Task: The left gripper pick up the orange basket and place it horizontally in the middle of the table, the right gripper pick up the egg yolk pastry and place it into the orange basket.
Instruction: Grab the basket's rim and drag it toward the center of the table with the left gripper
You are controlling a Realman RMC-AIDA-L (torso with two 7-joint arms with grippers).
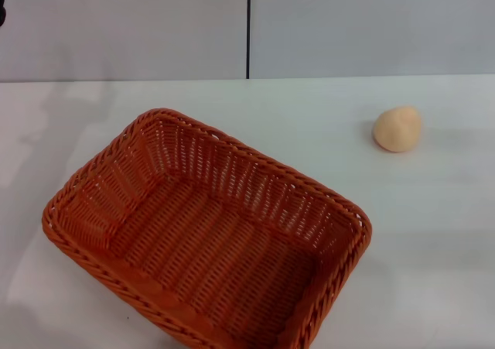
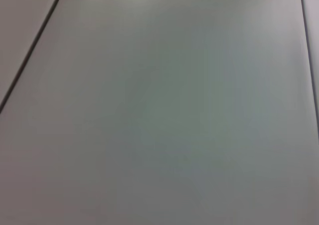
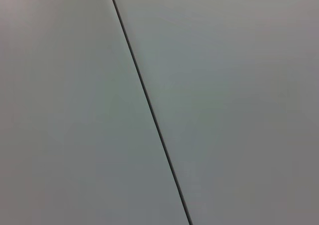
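A plain white, glossy worktop (image 1: 433,233) is backed by grey wall panels (image 1: 363,24). A large burnt-orange woven basket (image 1: 205,229) is set askew toward the near left edge, empty. A small round peach-beige pastry (image 1: 397,128) lies well apart, toward the far right. Neither gripper is seen

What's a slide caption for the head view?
Empty orange basket sits askew on the white table; pastry lies apart, far right.

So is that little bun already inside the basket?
No, the bun sits on the bare white table, well apart from the empty orange basket.
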